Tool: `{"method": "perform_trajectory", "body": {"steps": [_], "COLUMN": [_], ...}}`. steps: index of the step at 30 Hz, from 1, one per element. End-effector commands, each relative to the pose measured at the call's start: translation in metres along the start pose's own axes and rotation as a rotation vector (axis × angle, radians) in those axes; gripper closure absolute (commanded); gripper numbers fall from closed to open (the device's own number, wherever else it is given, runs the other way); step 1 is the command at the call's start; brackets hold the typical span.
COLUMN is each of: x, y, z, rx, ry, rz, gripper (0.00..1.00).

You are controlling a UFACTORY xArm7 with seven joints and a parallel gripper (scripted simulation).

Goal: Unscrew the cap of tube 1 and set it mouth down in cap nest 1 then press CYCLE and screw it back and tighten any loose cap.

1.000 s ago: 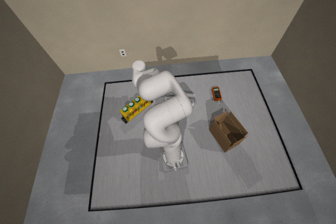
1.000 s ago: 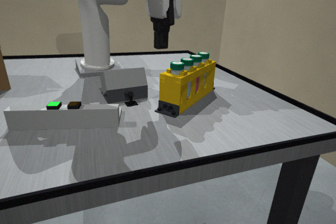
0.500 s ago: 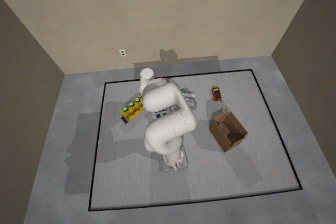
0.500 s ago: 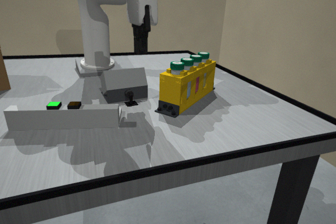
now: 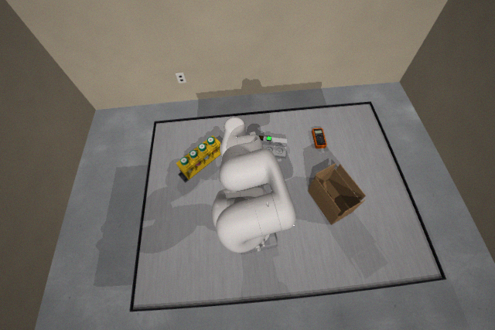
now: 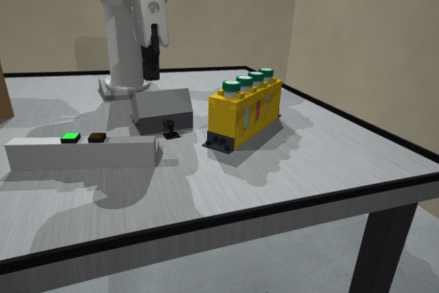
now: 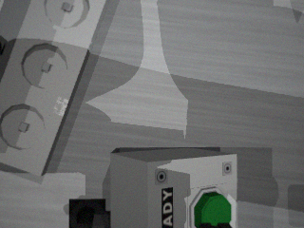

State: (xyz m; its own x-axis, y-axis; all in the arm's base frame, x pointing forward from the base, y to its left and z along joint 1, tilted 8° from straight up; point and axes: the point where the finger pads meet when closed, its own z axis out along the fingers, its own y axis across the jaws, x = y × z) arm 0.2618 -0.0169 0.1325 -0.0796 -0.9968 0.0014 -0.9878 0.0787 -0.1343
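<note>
The yellow decapping station (image 6: 244, 114) holds four tubes, each with its green cap (image 6: 231, 85) on; it also shows in the overhead view (image 5: 198, 157). My gripper (image 6: 150, 76) is shut and empty, and hangs upright just above the grey key housing (image 6: 161, 109). In the wrist view the housing (image 7: 171, 190) lies right below, with the green READY key (image 7: 212, 209) at the bottom edge. The grey cap tray (image 6: 79, 153) has its green lamp (image 6: 70, 137) lit and its amber lamp (image 6: 97, 136) dark. The nests (image 7: 45, 66) seen in the wrist view are empty.
A small black knob-like part (image 6: 171, 128) stands in front of the housing, between it and the tray. An orange multimeter (image 5: 319, 137) and an open cardboard box (image 5: 336, 193) lie on the far side of the table. The arm hides the housing in the overhead view.
</note>
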Motion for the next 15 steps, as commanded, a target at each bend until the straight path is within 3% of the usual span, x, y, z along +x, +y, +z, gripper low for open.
{"method": "perform_trajectory", "body": {"steps": [1,10,15], "x": [0.008,0.008,0.008], "y": [0.008,0.008,0.008], "z": [0.0,0.0,0.015], "rx": [0.01,0.01,0.01], "ry": [0.0,0.0,0.0], "rz": [-0.001,-0.001,-0.001], "gripper": [1.0,1.0,1.0]}}
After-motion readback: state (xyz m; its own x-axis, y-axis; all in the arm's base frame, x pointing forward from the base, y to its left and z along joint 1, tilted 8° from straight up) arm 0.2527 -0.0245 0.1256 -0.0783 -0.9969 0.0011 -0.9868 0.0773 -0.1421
